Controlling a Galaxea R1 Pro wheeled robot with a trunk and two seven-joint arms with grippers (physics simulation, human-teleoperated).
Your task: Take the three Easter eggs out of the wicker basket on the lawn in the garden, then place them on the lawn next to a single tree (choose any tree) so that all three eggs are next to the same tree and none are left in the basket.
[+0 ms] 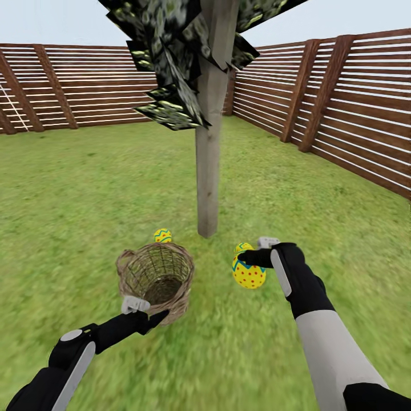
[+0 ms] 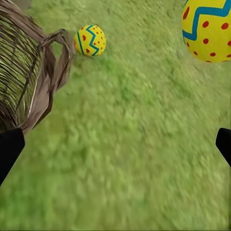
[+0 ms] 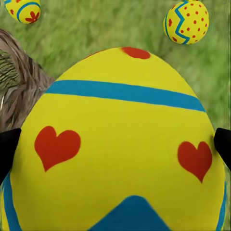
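The wicker basket (image 1: 155, 279) stands on the lawn (image 1: 85, 188) in front of the tree (image 1: 207, 171), and I see no egg in it. One Easter egg (image 1: 162, 235) lies on the grass just behind the basket. A second egg (image 1: 244, 248) lies to the right of the trunk. My right gripper (image 1: 250, 266) is shut on the third egg (image 3: 120, 144), held above the grass right of the basket. My left gripper (image 2: 115, 149) is open at the basket's near rim (image 2: 45, 82). The left wrist view has a grounded egg (image 2: 90, 40) and the held egg (image 2: 208, 29).
A brown slatted fence (image 1: 342, 103) rings the garden, close on the right and farther off at the back. The tree's dark foliage (image 1: 171, 68) hangs overhead. Open grass spreads to the left and in front of me.
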